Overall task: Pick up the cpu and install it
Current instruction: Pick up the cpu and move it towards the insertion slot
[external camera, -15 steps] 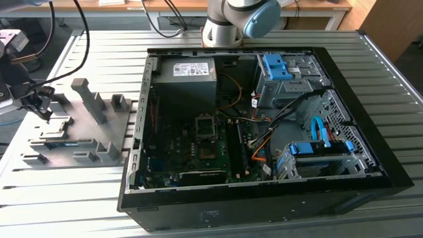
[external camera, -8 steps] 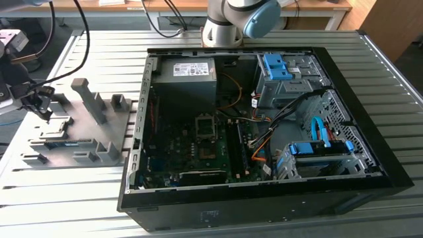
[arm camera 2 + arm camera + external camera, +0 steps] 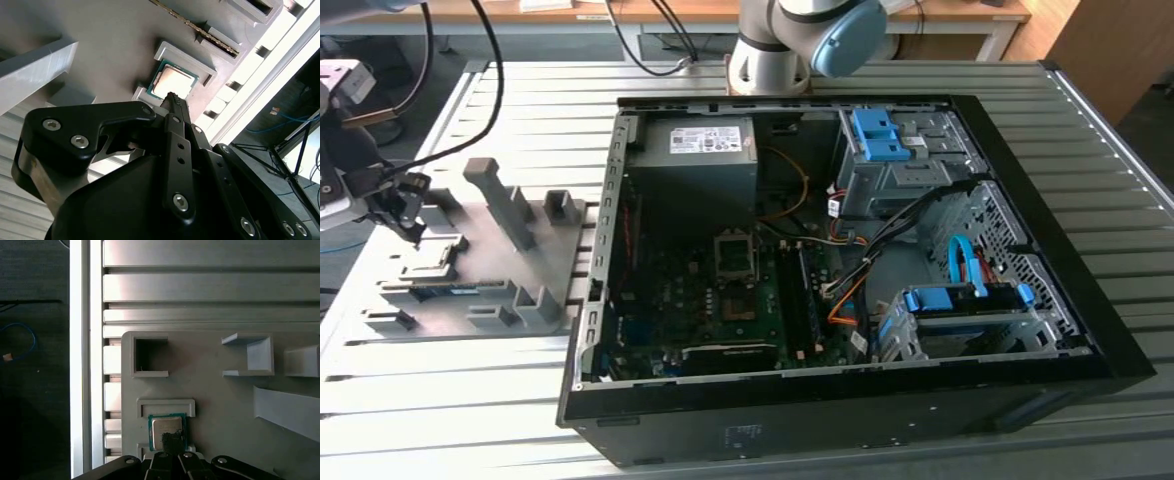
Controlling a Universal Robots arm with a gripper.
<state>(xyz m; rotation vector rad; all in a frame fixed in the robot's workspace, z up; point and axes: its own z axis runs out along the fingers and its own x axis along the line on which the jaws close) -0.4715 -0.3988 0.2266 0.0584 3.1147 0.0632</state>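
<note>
Slatted aluminium worktop (image 3: 1067,160) carried a grey fixture tray (image 3: 210,390) near its edge. The cpu (image 3: 164,426) lay flat in a tray recess. The end effector (image 3: 172,97) pointed down at it, fingertips closed together, empty.

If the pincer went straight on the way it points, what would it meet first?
Most likely the cpu, lying in a recess of the grey fixture plate: in both wrist views the pincer points at its metal top. The gap between them is unclear.
</note>
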